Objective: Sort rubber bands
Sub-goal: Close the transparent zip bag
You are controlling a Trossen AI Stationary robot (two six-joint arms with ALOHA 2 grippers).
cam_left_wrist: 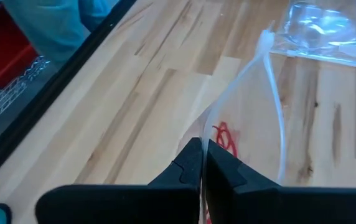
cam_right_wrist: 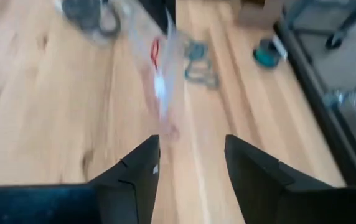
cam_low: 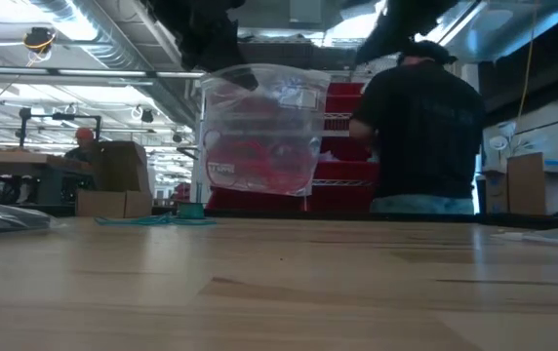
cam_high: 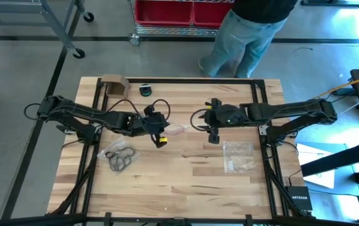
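Note:
A clear zip bag [cam_low: 259, 132] with red rubber bands [cam_low: 264, 161] inside hangs above the table's middle, and my left gripper [cam_left_wrist: 201, 163] is shut on it. My right gripper [cam_right_wrist: 190, 158] stands open just to the bag's right [cam_high: 211, 130], with nothing between its fingers. Black rubber bands [cam_high: 120, 158] lie in a clear bag near the left. Teal rubber bands [cam_right_wrist: 200, 65] lie on the table beyond the hanging bag. My left gripper pinches the bag's top edge [cam_left_wrist: 206, 134] between its two shut fingers, slanting down from the table's left. The bag hangs below the fingers, clear of the table [cam_low: 259, 185], its mouth gaping open [cam_left_wrist: 271, 93], with the red bands in its lower part.
Another clear bag [cam_high: 238, 157] lies flat at the table's right. A cardboard box [cam_high: 112, 83] and a small teal round thing [cam_high: 145, 90] stand at the far edge. A person [cam_high: 248, 31] stands behind the table by red bins.

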